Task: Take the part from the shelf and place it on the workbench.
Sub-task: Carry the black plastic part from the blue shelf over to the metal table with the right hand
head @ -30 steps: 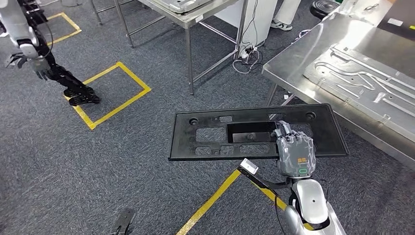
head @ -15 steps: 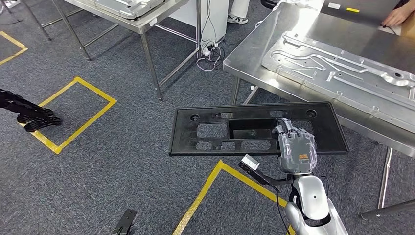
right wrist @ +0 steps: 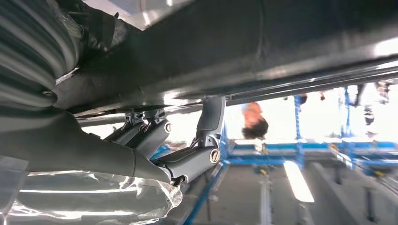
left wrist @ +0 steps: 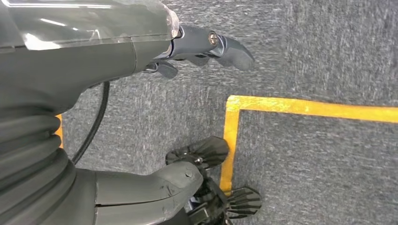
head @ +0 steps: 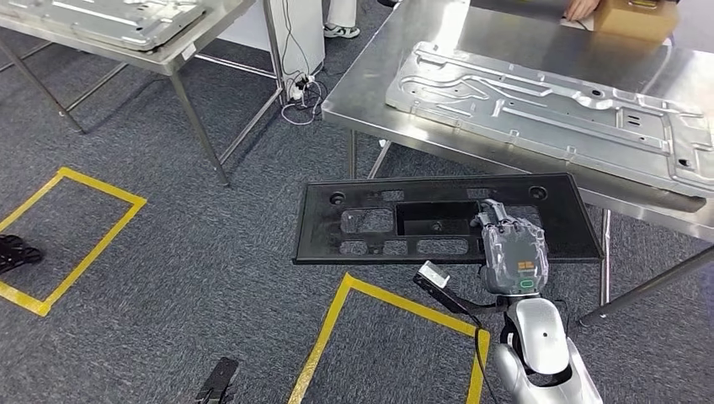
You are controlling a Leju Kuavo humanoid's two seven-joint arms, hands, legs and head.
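My right hand [head: 510, 257] grips the black panel [head: 438, 220] from over its near edge, fingers hooked into an opening in it, and holds it flat in the air just in front of the steel workbench [head: 370, 80]. My left hand [left wrist: 141, 70] hangs over the carpet with its fingers apart and nothing in it. To place the panel well, I think I should raise it above the bench edge, keep it level because I hold it at one side, and put it on the bare steel beside the silver plate [head: 547, 105], not on it.
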